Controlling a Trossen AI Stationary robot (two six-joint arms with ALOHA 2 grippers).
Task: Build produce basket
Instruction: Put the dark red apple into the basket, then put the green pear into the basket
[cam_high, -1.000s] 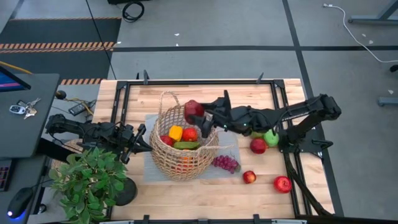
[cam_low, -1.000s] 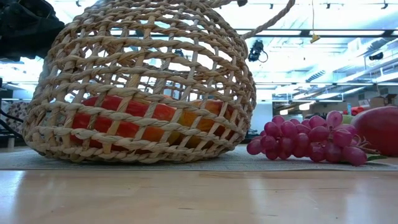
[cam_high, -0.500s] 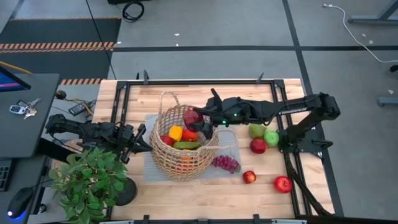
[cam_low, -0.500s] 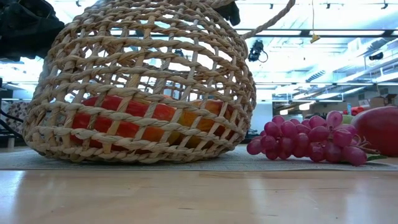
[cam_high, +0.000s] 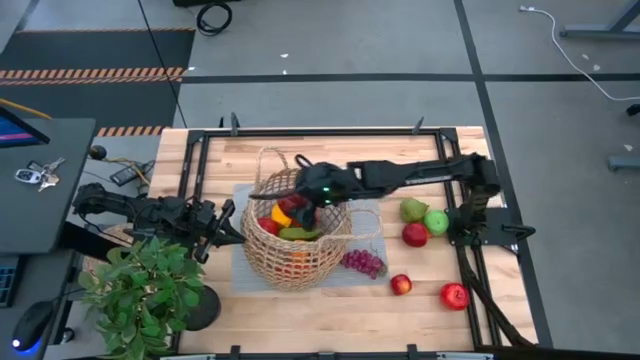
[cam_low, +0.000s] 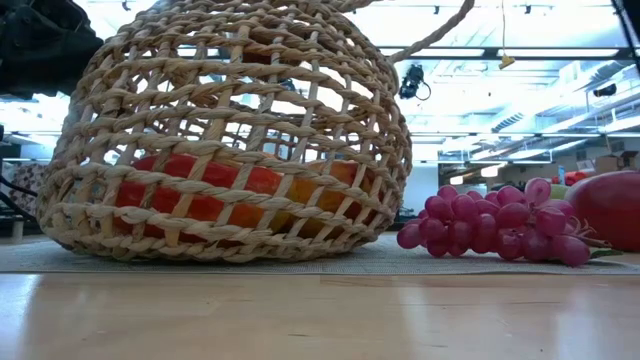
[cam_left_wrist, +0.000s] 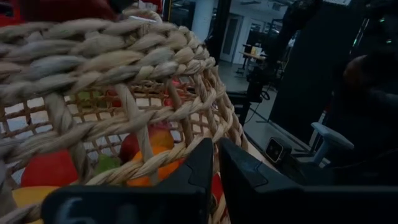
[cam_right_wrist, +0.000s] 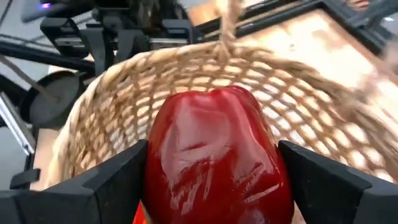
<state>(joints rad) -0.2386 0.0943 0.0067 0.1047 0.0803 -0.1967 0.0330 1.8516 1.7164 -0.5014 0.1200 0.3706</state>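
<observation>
— While the left gripper pinches the basket rim at nine o'clock, fingers nearly closed, what's the right doing?
— The right gripper grips a red apple over the basket's mouth.

Between my right gripper's dark fingers I see a glossy deep-red apple. Around it, the basket is tan open weave. Below the gripper lie yellow, red and green fruit. Off to its side I see purple grapes, a green pear, a green apple and three red apples on pale wood.
</observation>
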